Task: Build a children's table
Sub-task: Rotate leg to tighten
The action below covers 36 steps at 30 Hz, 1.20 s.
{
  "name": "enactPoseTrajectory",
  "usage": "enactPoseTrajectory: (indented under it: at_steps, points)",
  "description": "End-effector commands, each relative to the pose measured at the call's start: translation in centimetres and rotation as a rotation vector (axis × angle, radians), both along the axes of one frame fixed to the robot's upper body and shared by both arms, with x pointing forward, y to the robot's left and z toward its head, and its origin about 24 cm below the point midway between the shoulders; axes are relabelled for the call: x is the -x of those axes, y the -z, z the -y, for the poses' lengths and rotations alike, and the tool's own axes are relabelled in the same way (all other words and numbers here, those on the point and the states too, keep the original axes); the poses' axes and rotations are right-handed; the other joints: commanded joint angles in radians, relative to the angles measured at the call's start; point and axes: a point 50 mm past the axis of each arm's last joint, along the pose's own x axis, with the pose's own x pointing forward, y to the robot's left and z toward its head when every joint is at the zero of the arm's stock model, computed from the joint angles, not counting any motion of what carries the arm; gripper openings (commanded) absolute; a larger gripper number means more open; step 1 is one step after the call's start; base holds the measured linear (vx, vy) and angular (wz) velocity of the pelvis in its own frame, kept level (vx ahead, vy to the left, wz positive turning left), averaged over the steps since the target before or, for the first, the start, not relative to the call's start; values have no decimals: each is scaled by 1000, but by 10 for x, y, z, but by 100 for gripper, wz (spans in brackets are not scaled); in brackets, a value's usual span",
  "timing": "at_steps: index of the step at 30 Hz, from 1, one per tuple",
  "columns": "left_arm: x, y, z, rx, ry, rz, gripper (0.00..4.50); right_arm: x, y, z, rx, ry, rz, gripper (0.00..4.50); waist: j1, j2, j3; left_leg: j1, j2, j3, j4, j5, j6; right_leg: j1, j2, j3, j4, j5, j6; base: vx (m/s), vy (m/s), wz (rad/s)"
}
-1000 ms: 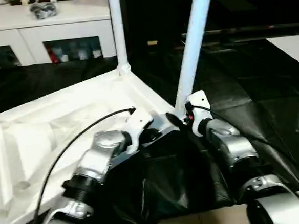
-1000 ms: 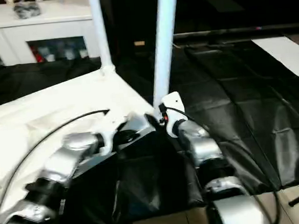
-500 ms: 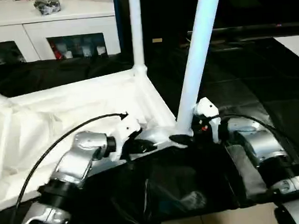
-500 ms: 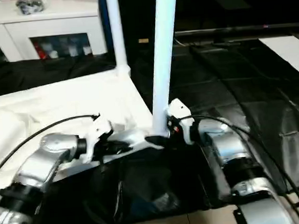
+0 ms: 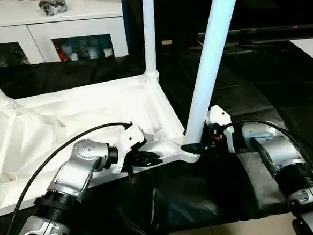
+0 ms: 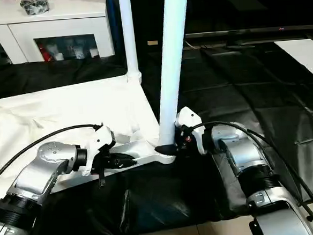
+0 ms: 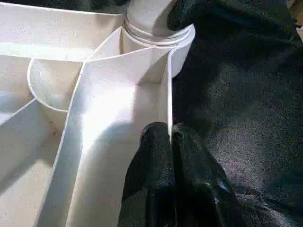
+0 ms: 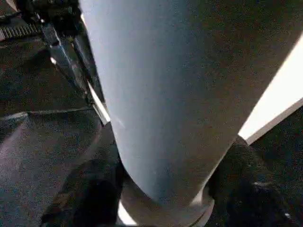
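Black-draped table (image 5: 283, 82) carries the upturned white ribbed plastic tabletop (image 5: 81, 120); R gripper (image 6: 172, 147) has narrowed its fingers round the white tubular leg (image 5: 209, 65) at the near-right corner socket. L gripper (image 7: 170, 137) stays pinched shut on the near rim nearby, so leg looks abt seated.

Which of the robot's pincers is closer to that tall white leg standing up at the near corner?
The right pincer: its fingers sit on either side of the leg at its base. The left pincer pinches the tabletop's rim, a little way from the corner.

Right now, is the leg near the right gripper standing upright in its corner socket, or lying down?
Upright: the leg rises from the corner socket of the upside-down tabletop, leaning slightly.
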Motion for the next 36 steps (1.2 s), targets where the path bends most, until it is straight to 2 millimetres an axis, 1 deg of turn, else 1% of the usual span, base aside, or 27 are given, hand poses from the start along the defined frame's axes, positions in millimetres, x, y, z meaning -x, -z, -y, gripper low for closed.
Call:
enactPoseTrajectory:
  at_steps: [1,2,3,4,6,8,10,11,12,14,17,18,19,20,21,22,24,25,26,27,28,29,31,32,34,35,36]
  points:
    - [-10,-12,20,61,-39,89,0,8,16,-17,-38,20,-52,207,-1,0,-69,38,79,-39,-74,-210,28,38,-82,52,-67,-163,-259,0,0,0]
    - [-10,-12,20,61,-39,89,0,8,16,-17,-38,20,-52,205,-2,0,-69,37,78,-39,-73,-206,27,37,-82,54,-67,-158,-257,0,0,0]
    - [-18,-13,26,71,-115,123,0,6,22,-23,-60,103,-48,202,-3,-3,-67,40,77,-40,-76,-230,15,36,-83,53,-73,-192,-253,0,0,0]
    - [-19,-13,27,72,-121,125,0,6,23,-24,-61,112,-48,199,-5,-3,-65,44,76,-40,-77,-254,2,32,-84,54,-78,-231,-244,0,0,0]
    - [-26,-13,33,66,-185,147,0,2,31,-30,-63,233,-46,197,-10,-4,-62,41,75,-43,-80,-272,-12,33,-87,54,-82,-275,-231,0,0,0]
    - [-30,-13,39,63,-227,156,0,0,36,-35,-71,308,-54,197,-13,-4,-59,46,74,-48,-83,-319,-30,31,-90,53,-92,-368,-201,0,0,0]
    - [-34,-13,45,60,-280,162,0,-2,41,-41,-83,378,-68,196,-17,-4,-52,53,74,-53,-86,-383,-48,24,-91,53,-104,-459,-171,0,0,0]
    - [-38,-13,51,60,-320,167,0,-4,44,-47,-86,438,-77,196,-18,3,-50,61,73,-56,-86,-421,-60,19,-93,52,-111,-507,-157,0,0,0]
    - [-38,-13,51,60,-320,167,0,-4,44,-47,-86,438,-77,196,-22,-1,-50,68,71,-57,-85,-452,-69,16,-93,50,-118,-548,-141,0,0,0]
    - [-44,-15,66,72,-412,177,0,-11,49,-61,-84,618,-114,196,-26,4,-50,64,72,-63,-89,-462,-78,17,-94,49,-119,-551,-133,0,0,0]
    - [-46,-16,75,79,-445,186,0,-15,50,-70,-87,695,-129,196,-34,5,-53,68,71,-66,-91,-489,-88,15,-91,46,-120,-529,-130,0,0,0]
    - [-46,-17,78,86,-446,190,0,-16,47,-75,-103,696,-122,196,-39,3,-53,65,70,-64,-94,-486,-85,16,-90,47,-121,-512,-132,0,0,0]
    - [-46,-17,79,89,-444,191,0,-17,45,-77,-114,693,-117,230,-40,4,-56,59,71,-65,-97,-471,-78,21,-90,46,-118,-476,-136,0,0,0]
    - [-46,-17,79,91,-443,192,0,-17,45,-78,-118,692,-116,230,-40,4,-58,55,71,-63,-98,-452,-70,24,-90,48,-114,-441,-141,0,0,0]
    - [-46,-18,80,96,-433,195,0,-19,41,-80,-143,683,-111,251,-40,3,-57,55,71,-62,-98,-447,-67,23,-90,49,-114,-428,-145,0,0,0]
    - [-46,-18,80,96,-433,195,0,-19,41,-80,-143,683,-111,251,-39,3,-58,55,71,-60,-98,-442,-64,23,-90,50,-113,-417,-149,0,0,0]
    - [-44,-18,78,105,-401,200,0,-20,36,-78,-178,658,-103,274,-42,3,-59,46,71,-60,-99,-409,-47,31,-92,51,-107,-376,-165,0,0,0]
    - [-43,-18,77,108,-388,201,0,-20,35,-77,-186,649,-100,295,-42,2,-59,44,71,-59,-99,-399,-45,33,-92,51,-106,-365,-167,0,0,0]
    - [-42,-17,75,106,-380,201,0,-20,33,-73,-179,636,-85,295,-42,3,-59,44,72,-58,-99,-393,-43,33,-91,52,-105,-357,-170,0,0,0]
    - [-42,-16,73,100,-376,203,0,-20,32,-68,-172,622,-69,311,-41,2,-59,48,71,-55,-96,-390,-37,29,-91,53,-107,-350,-175,0,0,0]
    - [-41,-13,67,81,-373,208,0,-18,28,-54,-155,585,-30,320,-39,-2,-60,45,71,-54,-96,-371,-27,35,-91,54,-105,-337,-177,0,0,0]
    - [-41,-13,67,81,-373,208,0,-18,28,-54,-155,585,-30,320,-37,-2,-61,44,72,-53,-96,-356,-22,37,-91,55,-103,-324,-178,0,0,0]
    - [-39,-11,62,68,-372,211,0,-15,23,-36,-150,550,3,347,-31,-7,-63,42,73,-47,-92,-303,3,40,-90,56,-98,-263,-189,0,0,0]
    - [-39,-11,61,68,-372,211,0,-14,22,-35,-150,547,5,354,-29,-6,-63,40,72,-48,-91,-291,10,43,-91,55,-97,-259,-191,0,0,0]
    - [-38,-9,55,59,-374,209,0,-5,18,-3,-122,499,50,354,-27,-8,-64,35,71,-46,-87,-260,27,47,-91,53,-95,-253,-197,0,0,0]
    - [-38,-8,53,56,-375,209,0,-1,16,8,-110,477,62,354,-20,-7,-66,39,74,-46,-85,-254,32,47,-93,54,-97,-243,-194,0,0,0]
    - [-38,-8,51,53,-375,209,0,3,14,18,-96,459,67,354,-20,-6,-66,40,75,-44,-82,-235,44,45,-89,54,-93,-204,-206,0,0,0]
